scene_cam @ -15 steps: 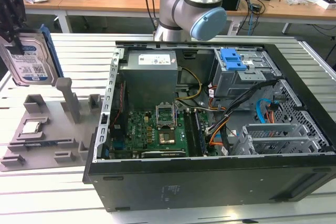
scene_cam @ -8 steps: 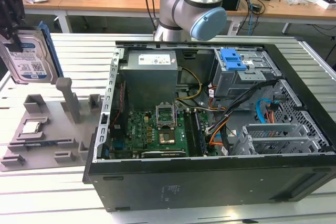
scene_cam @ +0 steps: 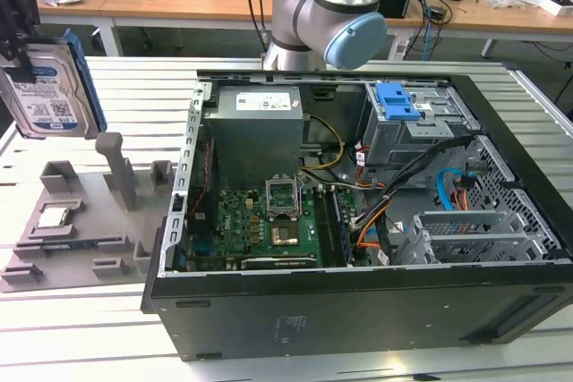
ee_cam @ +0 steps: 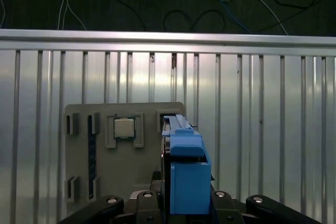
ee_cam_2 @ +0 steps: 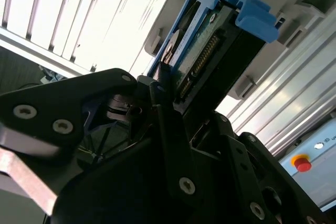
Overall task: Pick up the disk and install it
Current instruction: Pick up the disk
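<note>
In the exterior view, the disk, a silver hard drive with a blue-and-white label and a blue carrier edge, hangs upright at the far left above the grey holder plate. My black gripper comes down from above and is shut on it. The second wrist view shows the disk edge-on between the fingers, with its blue tab at the far end. In the first wrist view, the blue carrier rises from the gripper over the plate.
An open computer case lies on the slatted metal table with motherboard, cables and a drive cage with a blue latch. The holder plate carries a processor chip and an upright post. The arm's base stands behind the case.
</note>
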